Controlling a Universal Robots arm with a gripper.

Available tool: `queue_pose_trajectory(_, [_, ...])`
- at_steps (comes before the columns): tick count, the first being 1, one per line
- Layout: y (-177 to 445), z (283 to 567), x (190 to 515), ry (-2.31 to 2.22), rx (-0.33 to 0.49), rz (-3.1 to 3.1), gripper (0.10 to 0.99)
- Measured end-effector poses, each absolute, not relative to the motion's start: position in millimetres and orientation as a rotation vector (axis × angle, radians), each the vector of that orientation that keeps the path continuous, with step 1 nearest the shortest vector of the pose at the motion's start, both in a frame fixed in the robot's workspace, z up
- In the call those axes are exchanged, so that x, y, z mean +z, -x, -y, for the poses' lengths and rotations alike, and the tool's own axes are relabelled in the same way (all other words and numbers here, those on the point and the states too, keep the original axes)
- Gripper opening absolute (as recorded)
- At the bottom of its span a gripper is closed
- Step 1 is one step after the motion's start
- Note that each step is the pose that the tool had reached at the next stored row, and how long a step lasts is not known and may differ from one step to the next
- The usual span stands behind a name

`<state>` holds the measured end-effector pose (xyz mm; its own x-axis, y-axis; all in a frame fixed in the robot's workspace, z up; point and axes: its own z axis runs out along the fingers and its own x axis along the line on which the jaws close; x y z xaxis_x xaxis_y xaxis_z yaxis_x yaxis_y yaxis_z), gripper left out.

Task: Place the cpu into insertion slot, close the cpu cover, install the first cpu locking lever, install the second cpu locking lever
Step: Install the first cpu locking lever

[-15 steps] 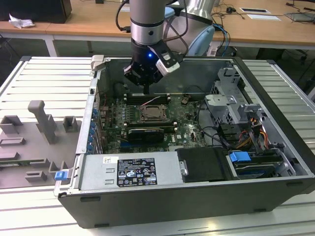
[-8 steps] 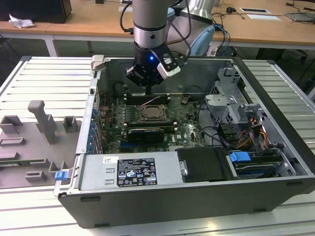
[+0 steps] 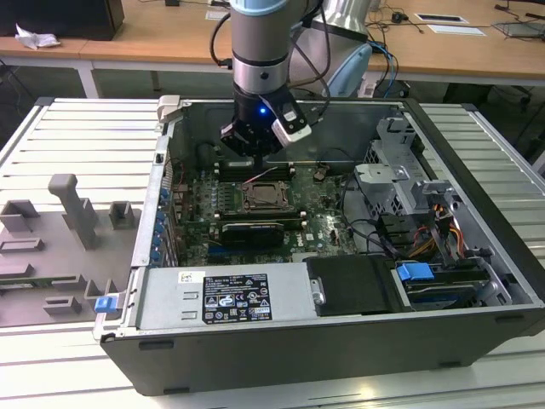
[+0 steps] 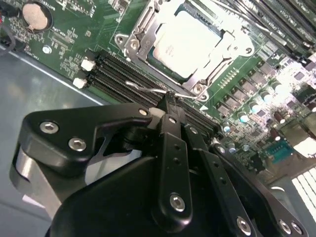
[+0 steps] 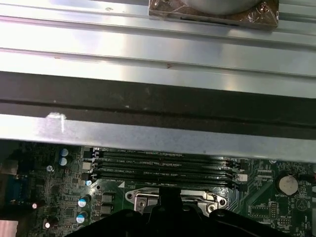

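In the second wrist view the pale square cpu (image 4: 185, 42) lies flat in the insertion slot (image 4: 195, 88) on the green board. The silver cpu cover (image 4: 144, 29) lies down around it, framing its face. A thin wire locking lever (image 4: 143, 90) runs along the socket's edge beside the black memory slots. My gripper (image 4: 170, 101) is shut, its tips right at that lever; whether they pinch it I cannot tell. In the exterior view the gripper (image 3: 253, 158) hangs just behind the socket (image 3: 264, 198) inside the open computer case. The first wrist view shows the socket's edge (image 5: 168, 197).
Black memory slots (image 4: 123, 74) flank the socket on both sides. A coin cell (image 4: 35, 16) and capacitors (image 4: 247, 111) stand on the board. The case wall (image 5: 158, 98) rises close behind the gripper. A drive cage and cables (image 3: 409, 204) fill the exterior view's right; grey fixtures (image 3: 77, 213) lie outside at left.
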<state>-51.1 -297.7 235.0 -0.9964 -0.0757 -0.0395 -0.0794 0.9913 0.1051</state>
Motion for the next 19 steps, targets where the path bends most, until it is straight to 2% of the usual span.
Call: queue_pose_trajectory(19, [43.9,292.5,225.3,0.109,0.177,-3.099,0.106])
